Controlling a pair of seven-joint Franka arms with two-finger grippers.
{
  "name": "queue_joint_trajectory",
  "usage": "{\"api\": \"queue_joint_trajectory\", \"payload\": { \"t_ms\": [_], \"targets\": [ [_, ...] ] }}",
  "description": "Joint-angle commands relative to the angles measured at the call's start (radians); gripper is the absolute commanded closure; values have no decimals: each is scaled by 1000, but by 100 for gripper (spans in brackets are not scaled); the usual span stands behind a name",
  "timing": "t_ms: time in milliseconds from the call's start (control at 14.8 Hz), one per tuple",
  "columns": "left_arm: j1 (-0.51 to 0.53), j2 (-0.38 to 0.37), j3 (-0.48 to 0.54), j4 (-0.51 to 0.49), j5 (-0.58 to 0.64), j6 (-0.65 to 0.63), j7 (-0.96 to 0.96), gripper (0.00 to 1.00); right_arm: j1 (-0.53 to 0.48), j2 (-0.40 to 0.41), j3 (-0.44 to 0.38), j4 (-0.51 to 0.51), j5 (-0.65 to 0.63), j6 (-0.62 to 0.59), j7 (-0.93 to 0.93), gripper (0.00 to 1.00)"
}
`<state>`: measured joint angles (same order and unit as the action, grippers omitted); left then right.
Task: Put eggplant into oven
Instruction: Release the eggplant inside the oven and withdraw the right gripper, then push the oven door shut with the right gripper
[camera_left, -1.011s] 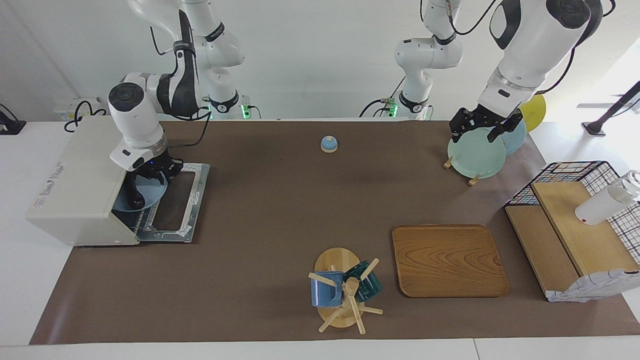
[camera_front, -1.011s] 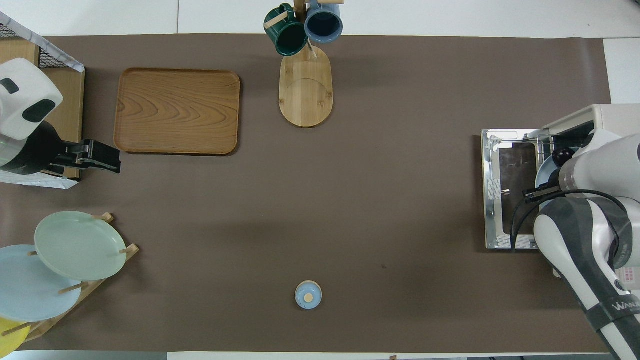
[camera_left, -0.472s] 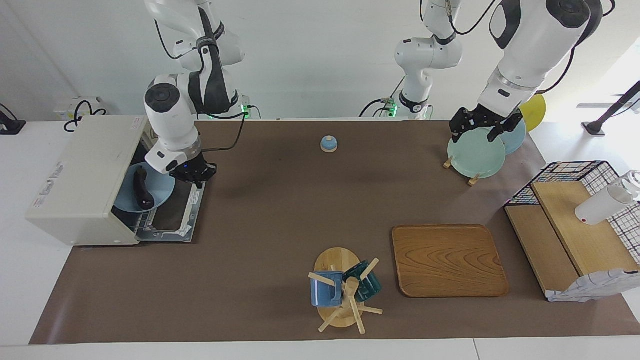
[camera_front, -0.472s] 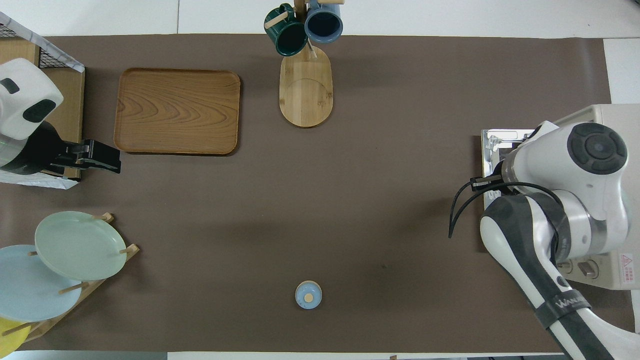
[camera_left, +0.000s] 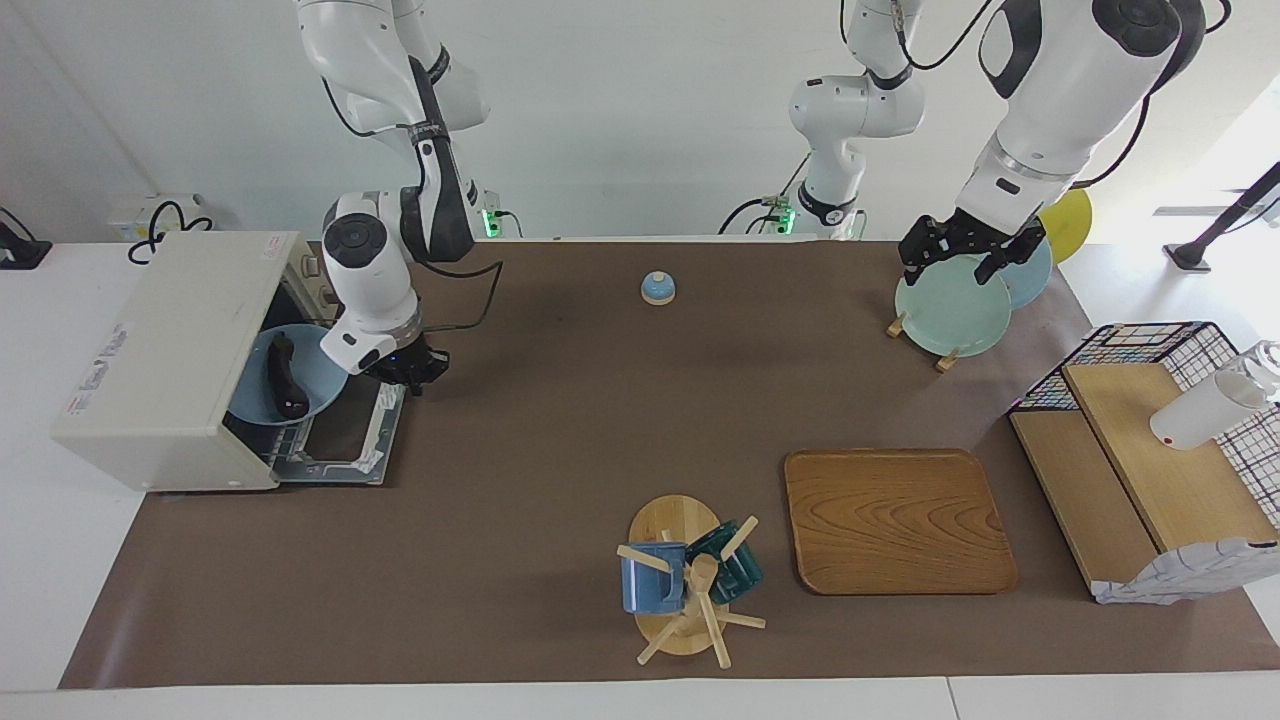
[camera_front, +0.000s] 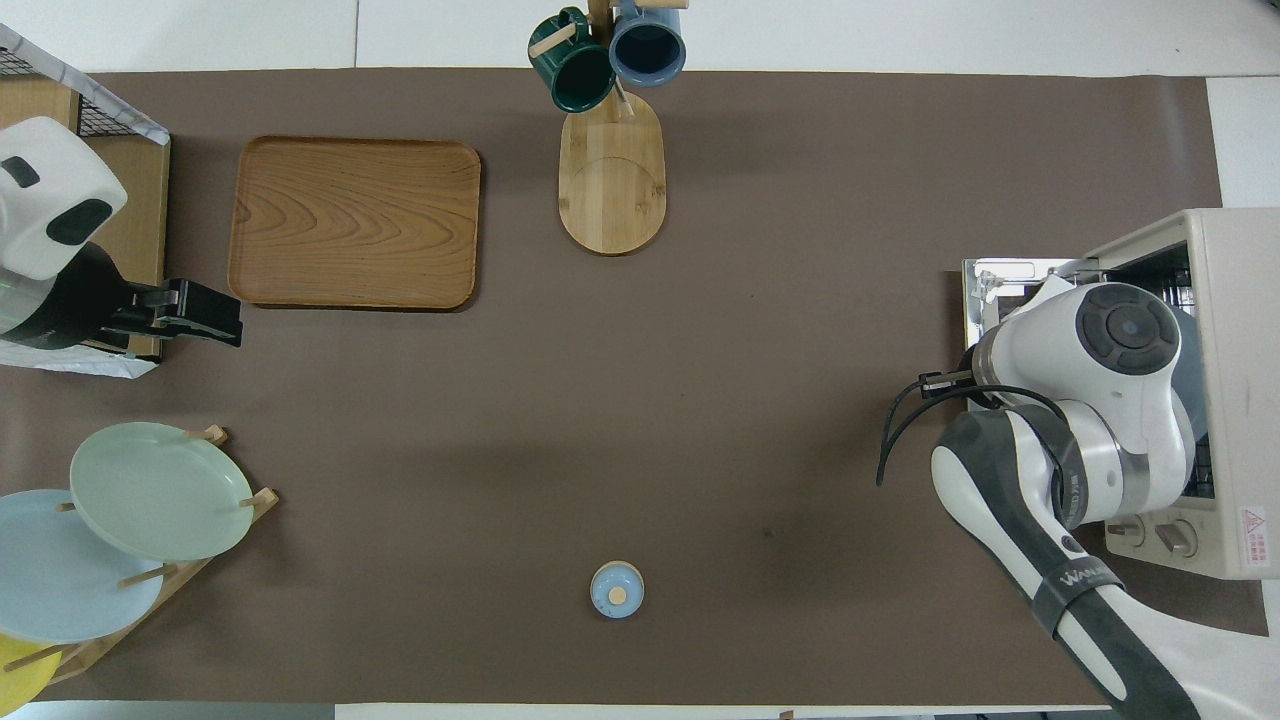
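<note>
Purple-black, the eggplant (camera_left: 284, 376) lies on a blue plate (camera_left: 310, 385) in the oven (camera_left: 170, 355). My right gripper (camera_left: 412, 372) hangs empty, fingertips together, over the door (camera_left: 352, 420). My left gripper (camera_left: 968, 252) waits, spread wide, high between the tray and the plates (camera_left: 955, 305).

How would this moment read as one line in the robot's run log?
eggplant: on blue plate in oven | oven door: open | right gripper: shut, empty, over door | left gripper: open, between tray and plate rack

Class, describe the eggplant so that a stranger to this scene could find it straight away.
Find the cream-white toaster oven at the right arm's end of the table, its door dropped open. A pale blue plate sits in its mouth. The eggplant lies on that plate: slender, glossy, nearly black.
</note>
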<state>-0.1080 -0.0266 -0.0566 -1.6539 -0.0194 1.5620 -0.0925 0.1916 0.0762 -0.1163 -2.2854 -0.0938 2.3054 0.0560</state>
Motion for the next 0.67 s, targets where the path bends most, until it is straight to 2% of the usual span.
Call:
{"api": "queue_joint_trajectory", "payload": {
  "t_ms": [0, 472, 606],
  "targets": [
    [14, -6, -6, -1, -10, -5, 3, 0, -12, -4, 3, -26, -1, 35, 11, 100],
    [14, -6, -6, -1, -10, -5, 3, 0, -35, -10, 1, -82, -7, 112, 2, 100],
    [14, -6, -6, -1, -10, -5, 3, 0, -34, -10, 1, -80, -82, 111, 1, 100]
  ]
}}
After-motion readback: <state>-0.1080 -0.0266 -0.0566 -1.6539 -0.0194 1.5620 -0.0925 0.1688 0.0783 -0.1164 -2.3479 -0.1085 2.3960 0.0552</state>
